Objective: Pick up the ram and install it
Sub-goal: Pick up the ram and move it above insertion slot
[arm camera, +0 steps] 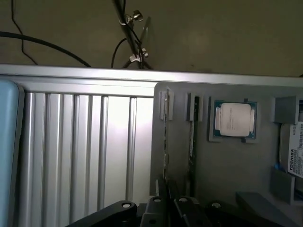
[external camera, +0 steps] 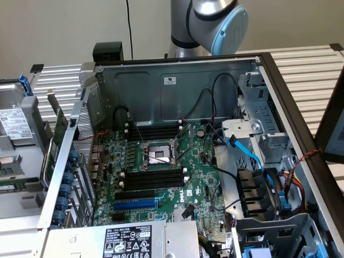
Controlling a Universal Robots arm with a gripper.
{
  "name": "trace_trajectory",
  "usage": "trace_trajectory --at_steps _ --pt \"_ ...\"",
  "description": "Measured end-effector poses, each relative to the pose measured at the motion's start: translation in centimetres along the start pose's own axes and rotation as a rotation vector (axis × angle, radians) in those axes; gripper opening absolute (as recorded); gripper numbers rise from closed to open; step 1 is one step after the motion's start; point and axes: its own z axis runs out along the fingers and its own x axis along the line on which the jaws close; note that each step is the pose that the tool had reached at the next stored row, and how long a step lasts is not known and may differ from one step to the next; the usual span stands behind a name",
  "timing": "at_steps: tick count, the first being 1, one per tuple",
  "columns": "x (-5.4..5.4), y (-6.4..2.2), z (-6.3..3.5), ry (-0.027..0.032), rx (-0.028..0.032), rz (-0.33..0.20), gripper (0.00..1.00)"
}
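The ram (arm camera: 165, 137) is held on edge in my gripper above a slot of a grey parts tray (arm camera: 208, 170), seen as a thin greenish strip. A second, darker strip (arm camera: 191, 137) stands in the slot beside it. My gripper (arm camera: 166, 191) hangs over the near end of these slots with its dark fingers (arm camera: 160, 195) closed on the ram. The open computer case (external camera: 269, 70) lies flat with the green motherboard (external camera: 199, 183) facing up. Its black memory slots (external camera: 153, 177) lie on both sides of the processor socket (external camera: 158, 155).
On the tray lie a processor chip (arm camera: 235, 119) and a hard drive (arm camera: 293, 151). A ribbed metal table top (arm camera: 80, 142) borders the tray. Inside the case are a blue expansion slot (external camera: 134, 204), loose black cables (external camera: 215, 91), blue cables (external camera: 252, 156) and a drive cage (external camera: 258, 118).
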Motion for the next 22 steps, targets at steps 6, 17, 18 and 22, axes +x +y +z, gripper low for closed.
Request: trace_trajectory --at_steps 6,17,18,22 --pt "0.6 -2.35 -2.69 -0.0034 0.0001 0.0 0.13" --pt "1.9 -7.03 -8.09 -0.0094 0.0002 0.0 0.13" --pt "2.0 -7.42 -8.54 -0.0098 0.0003 0.0 0.13" --pt "2.4 -9.0 -10.38 -0.0118 0.0002 0.0 0.13"
